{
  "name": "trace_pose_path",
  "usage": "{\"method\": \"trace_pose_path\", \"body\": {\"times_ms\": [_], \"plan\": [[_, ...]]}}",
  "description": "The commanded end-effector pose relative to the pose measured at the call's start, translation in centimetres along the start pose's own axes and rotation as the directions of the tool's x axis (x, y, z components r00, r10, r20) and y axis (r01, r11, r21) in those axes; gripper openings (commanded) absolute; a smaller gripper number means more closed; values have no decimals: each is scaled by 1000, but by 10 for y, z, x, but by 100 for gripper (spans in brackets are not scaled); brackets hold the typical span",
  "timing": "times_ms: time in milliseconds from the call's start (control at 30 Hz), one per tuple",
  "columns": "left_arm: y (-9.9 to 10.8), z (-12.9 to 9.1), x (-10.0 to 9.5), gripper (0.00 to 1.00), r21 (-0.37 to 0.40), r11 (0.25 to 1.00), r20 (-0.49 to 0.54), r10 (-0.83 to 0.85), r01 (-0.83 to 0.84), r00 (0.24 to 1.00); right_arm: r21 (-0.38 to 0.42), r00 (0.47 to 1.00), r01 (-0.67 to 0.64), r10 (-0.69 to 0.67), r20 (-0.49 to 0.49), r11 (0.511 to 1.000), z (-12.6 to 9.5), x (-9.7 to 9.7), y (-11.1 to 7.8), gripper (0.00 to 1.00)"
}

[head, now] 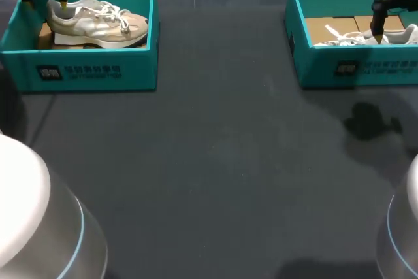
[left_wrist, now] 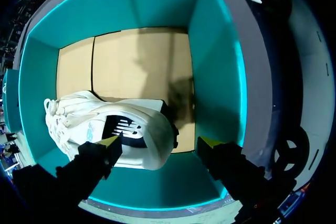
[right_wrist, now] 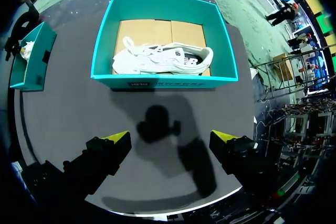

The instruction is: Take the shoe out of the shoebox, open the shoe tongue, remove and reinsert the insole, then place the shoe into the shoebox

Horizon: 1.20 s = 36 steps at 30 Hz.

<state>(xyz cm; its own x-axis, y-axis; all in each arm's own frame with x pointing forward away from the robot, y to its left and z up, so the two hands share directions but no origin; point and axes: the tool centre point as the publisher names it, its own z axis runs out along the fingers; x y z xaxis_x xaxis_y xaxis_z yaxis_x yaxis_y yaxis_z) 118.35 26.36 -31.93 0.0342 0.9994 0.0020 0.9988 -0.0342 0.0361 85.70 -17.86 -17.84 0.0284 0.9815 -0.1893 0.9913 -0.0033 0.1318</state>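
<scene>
A beige and white shoe (head: 98,23) lies in the teal shoebox (head: 98,70) at the far left. My left gripper (left_wrist: 160,142) is down inside that shoebox (left_wrist: 215,77), open, with its fingers on either side of the heel of the shoe (left_wrist: 136,129). One finger (left_wrist: 107,148) lies over the shoe's side, and the other stands clear of the heel. A second white shoe (right_wrist: 163,59) lies in another teal shoebox (right_wrist: 157,81) at the far right. My right gripper (right_wrist: 170,140) hangs open and empty high above the table, short of that box.
In the head view one finger (head: 378,24) of the right gripper shows in front of the right shoebox (head: 353,70) and its shoe (head: 362,38). Its shadow (head: 369,122) falls on the dark tabletop (head: 215,161) in front of that box.
</scene>
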Motion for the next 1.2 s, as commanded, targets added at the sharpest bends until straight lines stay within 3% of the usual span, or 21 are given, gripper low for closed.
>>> {"method": "trace_pose_path", "body": {"times_ms": [33,833,1100,1200], "plan": [[5,13,-3,93,6,1000,-7,-3,3,1000,0,1000,-1,1,1,1000,0,0,0,100],[7,53,7,80,79,996,-69,-46,51,997,0,1000,-1,1,1,1000,0,0,0,100],[8,62,9,60,97,994,-82,-50,58,995,0,1000,-1,1,1,1000,0,0,0,100],[8,63,10,36,101,993,-82,-50,58,995,0,1000,-1,1,1,1000,0,0,0,100]]}}
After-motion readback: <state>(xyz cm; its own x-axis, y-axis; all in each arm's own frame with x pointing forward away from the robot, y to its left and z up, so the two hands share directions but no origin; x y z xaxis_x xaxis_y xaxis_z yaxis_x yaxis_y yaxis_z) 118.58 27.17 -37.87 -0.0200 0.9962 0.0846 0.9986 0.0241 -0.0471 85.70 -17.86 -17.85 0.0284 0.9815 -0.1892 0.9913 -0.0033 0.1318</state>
